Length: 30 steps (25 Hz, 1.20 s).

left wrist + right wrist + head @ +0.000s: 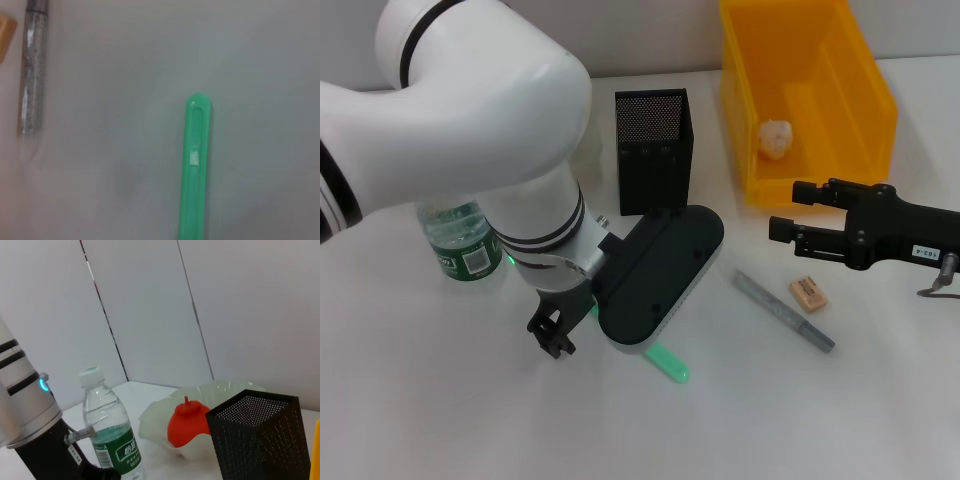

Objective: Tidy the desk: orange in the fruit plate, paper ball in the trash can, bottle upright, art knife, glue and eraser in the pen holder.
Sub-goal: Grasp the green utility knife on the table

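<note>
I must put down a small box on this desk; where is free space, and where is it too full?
Free: the front right of the desk, below the grey pen and eraser; also the front left, below the bottle. Crowded: the middle, where the left gripper hangs by the green stick, and around the pen holder and yellow bin.

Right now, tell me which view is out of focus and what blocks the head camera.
Left wrist view: soft, the green knife and glitter glue stick have fuzzy edges. Head view: sharp, but the left arm hides part of the bottle. Right wrist view: crisp, evenly lit.
</note>
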Tool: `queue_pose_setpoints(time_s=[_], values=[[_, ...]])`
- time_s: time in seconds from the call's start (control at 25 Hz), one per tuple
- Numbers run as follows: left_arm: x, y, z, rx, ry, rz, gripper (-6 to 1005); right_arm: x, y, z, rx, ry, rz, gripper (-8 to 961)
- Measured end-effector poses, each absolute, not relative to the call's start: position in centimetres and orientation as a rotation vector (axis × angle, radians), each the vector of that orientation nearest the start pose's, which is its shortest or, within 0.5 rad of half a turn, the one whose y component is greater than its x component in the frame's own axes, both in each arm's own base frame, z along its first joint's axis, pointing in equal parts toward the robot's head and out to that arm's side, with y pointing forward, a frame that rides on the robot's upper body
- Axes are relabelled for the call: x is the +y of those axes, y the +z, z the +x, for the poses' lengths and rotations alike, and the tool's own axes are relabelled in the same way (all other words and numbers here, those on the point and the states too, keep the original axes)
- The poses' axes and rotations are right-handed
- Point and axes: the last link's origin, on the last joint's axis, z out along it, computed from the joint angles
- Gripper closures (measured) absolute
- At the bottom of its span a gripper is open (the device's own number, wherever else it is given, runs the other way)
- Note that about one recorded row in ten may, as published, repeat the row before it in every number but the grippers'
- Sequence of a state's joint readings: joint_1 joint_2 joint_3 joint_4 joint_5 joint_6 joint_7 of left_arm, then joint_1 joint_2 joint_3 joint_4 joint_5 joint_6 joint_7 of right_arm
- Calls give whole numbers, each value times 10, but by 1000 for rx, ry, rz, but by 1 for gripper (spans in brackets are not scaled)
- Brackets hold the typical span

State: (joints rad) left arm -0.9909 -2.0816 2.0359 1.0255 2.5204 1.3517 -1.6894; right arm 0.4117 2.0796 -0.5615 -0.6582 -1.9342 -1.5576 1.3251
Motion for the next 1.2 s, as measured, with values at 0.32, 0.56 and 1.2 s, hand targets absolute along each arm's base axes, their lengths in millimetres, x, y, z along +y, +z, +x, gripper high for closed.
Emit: queue_pose_setpoints(time_s=[0.32,0.56,1.2], values=[[343,-117,-111,1260,1145,-2783,358,309,23,302,717,786,-2480,214],[341,-118,-110,1271,1123,-2777,364,307,24,305,710,780,-2471,214],[339,-123,-112,1301,1133,-2757,380,309,24,302,707,787,-2477,214]])
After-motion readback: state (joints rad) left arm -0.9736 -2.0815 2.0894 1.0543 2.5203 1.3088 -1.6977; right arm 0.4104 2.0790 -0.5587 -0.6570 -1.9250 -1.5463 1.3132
